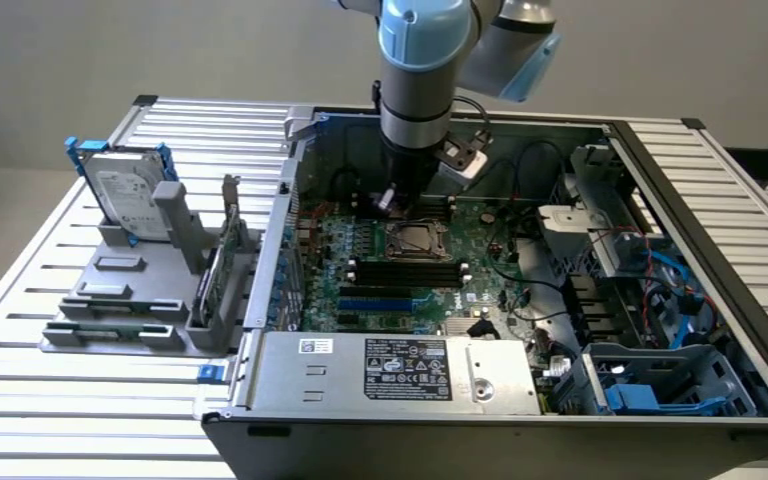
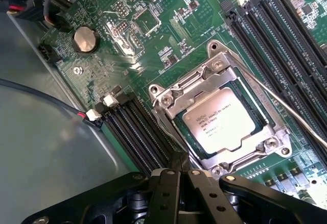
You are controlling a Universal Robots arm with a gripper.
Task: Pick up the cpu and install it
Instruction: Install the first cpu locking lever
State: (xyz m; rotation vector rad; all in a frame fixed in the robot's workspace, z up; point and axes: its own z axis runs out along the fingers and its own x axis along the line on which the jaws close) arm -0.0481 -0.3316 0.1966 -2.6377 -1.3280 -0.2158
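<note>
The cpu [image 2: 218, 118] lies flat in the socket [image 2: 168, 99], mid-motherboard [image 2: 127, 30]. The jaws are closed and empty, hanging just beside the socket's edge, on the side toward the case's [image 1: 518, 126] far wall.

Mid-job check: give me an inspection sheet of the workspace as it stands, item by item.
Surface: slatted metal table carrying the open computer case.
Job's things: cpu lies inside the socket frame on the motherboard.
Clutter: hard drive upright in a grey fixture, on the exterior view's left.
Grippers: gripper shut, holding nothing, close to the socket frame.
Cables: black cable across the case floor; blue cables inside the case.
Surroundings: plain wall; a wheel and a cable at the left edge, dark equipment at the right.
</note>
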